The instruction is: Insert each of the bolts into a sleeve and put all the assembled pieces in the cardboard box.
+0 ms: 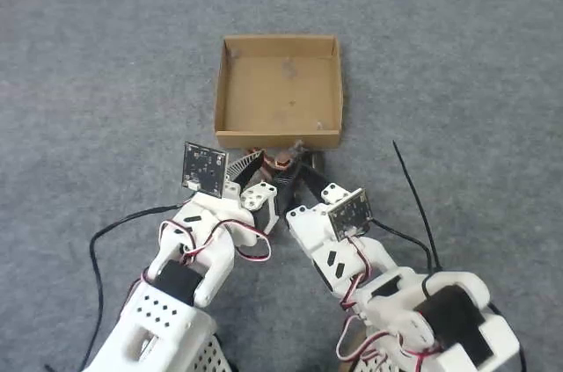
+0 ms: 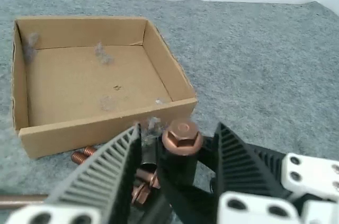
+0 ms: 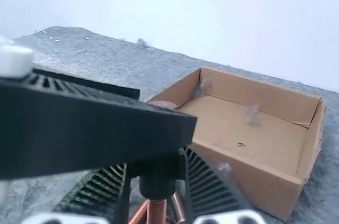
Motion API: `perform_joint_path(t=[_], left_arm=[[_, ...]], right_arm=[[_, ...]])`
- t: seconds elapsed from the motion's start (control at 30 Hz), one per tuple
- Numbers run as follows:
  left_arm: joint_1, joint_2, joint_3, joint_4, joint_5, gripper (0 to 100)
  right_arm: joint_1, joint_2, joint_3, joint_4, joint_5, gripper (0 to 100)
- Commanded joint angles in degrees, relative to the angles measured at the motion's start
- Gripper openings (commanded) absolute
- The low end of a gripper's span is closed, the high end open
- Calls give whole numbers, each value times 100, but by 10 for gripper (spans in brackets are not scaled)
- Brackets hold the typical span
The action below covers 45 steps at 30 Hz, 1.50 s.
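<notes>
My right gripper [image 3: 157,170] is clamped on the black sleeve [image 3: 157,180]. The bolt [image 2: 181,136] is seated in it, axis upright, hex head up. My left gripper [image 2: 177,128] straddles it, jaws wide. The cardboard box [image 2: 106,123] is just ahead, so right should carry. No legible print.

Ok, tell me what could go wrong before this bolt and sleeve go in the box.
The left gripper and right gripper crowd the sleeve right at the cardboard box's front wall; lifting may clip it and shove the box. The bolt could slip out if the sleeve tilts. The loose bolts on the carpet below could get knocked.
</notes>
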<state>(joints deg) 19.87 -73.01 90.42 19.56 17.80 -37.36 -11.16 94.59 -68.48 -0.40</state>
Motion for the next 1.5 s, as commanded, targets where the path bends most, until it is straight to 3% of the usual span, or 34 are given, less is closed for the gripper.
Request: perform_joint_path(t=[0.0,0.1,0.23,0.43,0.73,1.17,1.33,1.47], left_arm=[[9,-176,-13,26,-18,210],[-53,-703,22,62,-18,209],[-62,-1653,4,738,0,207],[-659,-3191,-4,1538,-9,207],[-1908,-3147,-505,1767,-9,207],[-3455,-3156,-1508,4114,-62,207],[-3675,-3156,-1429,4668,-923,207],[-3684,-3156,-1226,4870,-1222,206]], right_arm=[[84,-312,44,-22,-35,6],[84,-312,44,-22,-35,6],[84,-303,44,-22,-35,6],[84,-286,35,-22,-35,6],[92,-277,35,-22,-35,6],[92,-286,70,-22,-35,6],[92,-312,97,-40,-35,6],[92,-312,97,-40,-35,6]])
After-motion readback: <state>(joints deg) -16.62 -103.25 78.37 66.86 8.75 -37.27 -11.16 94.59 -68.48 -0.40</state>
